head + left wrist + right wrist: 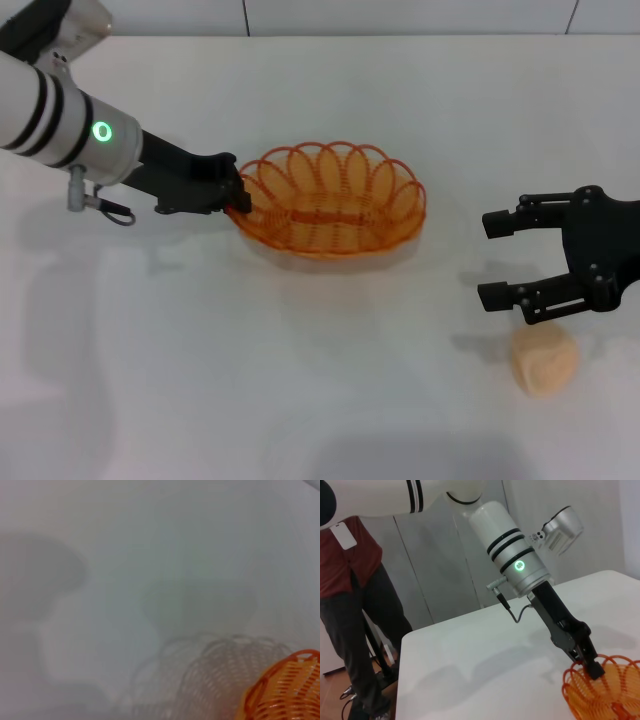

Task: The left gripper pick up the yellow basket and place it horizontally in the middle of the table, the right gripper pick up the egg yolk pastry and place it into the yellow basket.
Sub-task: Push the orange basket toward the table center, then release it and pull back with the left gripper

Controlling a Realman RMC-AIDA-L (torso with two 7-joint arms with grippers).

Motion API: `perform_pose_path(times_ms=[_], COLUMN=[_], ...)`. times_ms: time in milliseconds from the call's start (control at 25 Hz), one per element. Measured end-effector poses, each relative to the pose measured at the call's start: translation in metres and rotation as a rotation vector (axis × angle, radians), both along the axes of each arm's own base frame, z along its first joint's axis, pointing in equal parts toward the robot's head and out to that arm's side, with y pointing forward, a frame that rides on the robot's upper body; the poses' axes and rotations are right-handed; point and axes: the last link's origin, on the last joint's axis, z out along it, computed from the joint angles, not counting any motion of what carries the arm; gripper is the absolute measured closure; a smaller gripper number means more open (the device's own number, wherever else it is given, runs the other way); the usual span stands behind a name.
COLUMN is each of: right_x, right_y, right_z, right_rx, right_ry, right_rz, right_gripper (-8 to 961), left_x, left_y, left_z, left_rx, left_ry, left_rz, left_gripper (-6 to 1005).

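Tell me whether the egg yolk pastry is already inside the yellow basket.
No, the egg yolk pastry lies on the table below the right gripper, apart from the yellow basket.

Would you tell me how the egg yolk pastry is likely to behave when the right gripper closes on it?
The egg yolk pastry looks rounded and lumpy, so it may roll if nudged off-centre. Its matte, crumbly-looking surface suggests it could dent or flake under a firm squeeze. It seems small and probably light. The right gripper is open just above it, not touching.
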Motion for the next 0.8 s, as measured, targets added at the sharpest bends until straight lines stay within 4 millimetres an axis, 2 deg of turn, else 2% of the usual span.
perform_pose_path(times_ms=[280, 800], right_x=[0.000, 0.001], right_y=[0.000, -0.002], right_z=[0.000, -0.001], right_rx=[-0.003, -0.018], right_ry=[-0.001, 0.003], right_rz=[0.001, 0.001], right_gripper=[100, 99], left_x=[0.004, -0.002], left_y=[-0.001, -0.004], left_z=[-0.011, -0.013], left_rx=[-0.024, -0.021], left_ry=[-0.002, -0.005], left_rz=[-0.011, 0.008], left_gripper=[923, 923])
